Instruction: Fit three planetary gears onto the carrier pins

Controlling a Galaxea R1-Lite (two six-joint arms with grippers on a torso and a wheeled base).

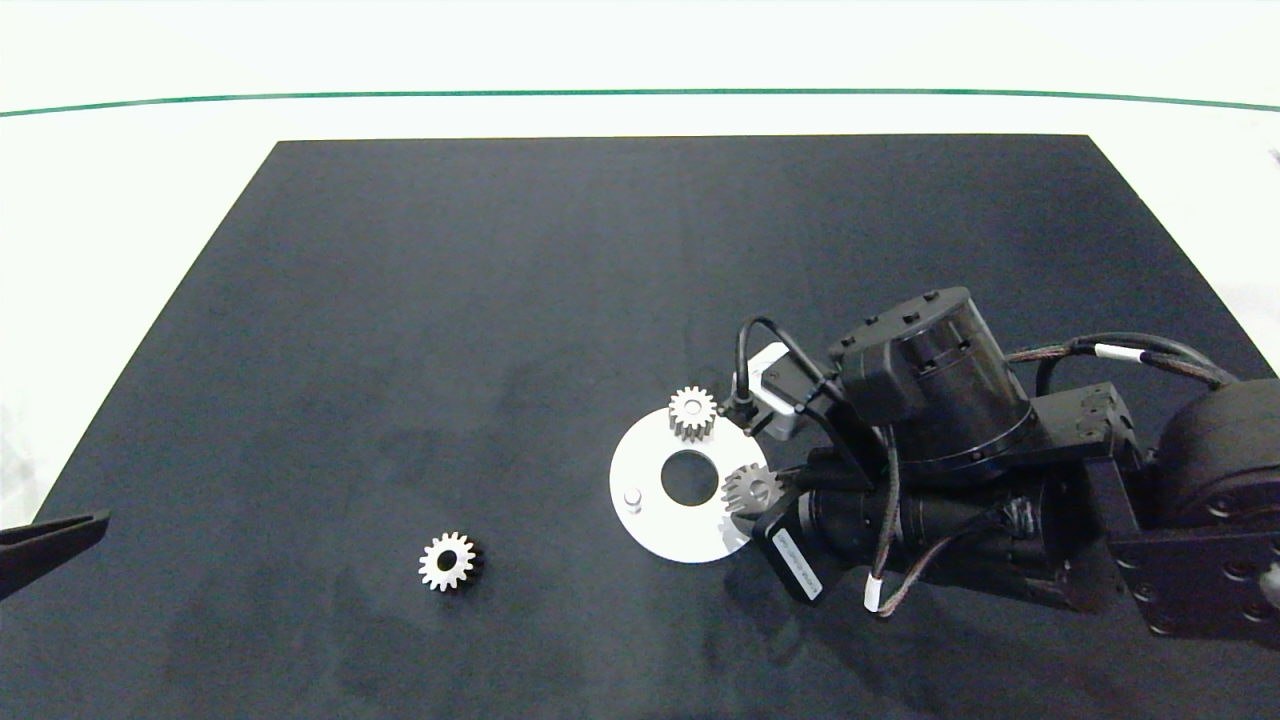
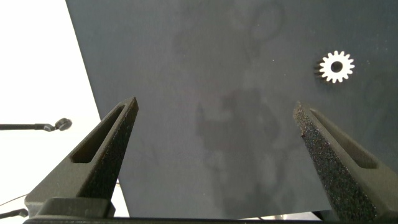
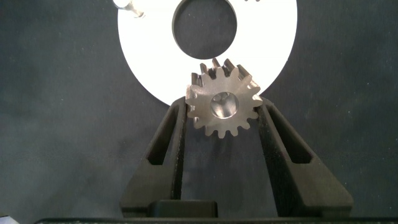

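The white disc [image 1: 650, 520] [image 3: 149, 56] lies on the black mat. One planetary gear [image 1: 692, 412] sits on the disc's far carrier pin. A second gear [image 1: 750, 489] [image 3: 224, 121] is over the disc's right rim, slightly tilted, with a silvery pin end showing in its bore. My right gripper [image 3: 222, 104] is shut on it, a finger [image 3: 171, 140] on each side. One carrier pin [image 1: 632, 497] [image 3: 127, 5] on the disc's left stands bare. A third gear [image 1: 448, 561] [image 2: 336, 66] lies flat on the mat, left of the disc. My left gripper [image 2: 214, 106] stays open at the left edge [image 1: 60, 535].
The black mat [image 1: 450, 330] covers most of the white table, with a green line [image 1: 640, 93] across the far side. The right arm's wrist and cables [image 1: 920, 400] hang over the mat right of the disc. A thin cable end [image 2: 59, 125] lies on the white table.
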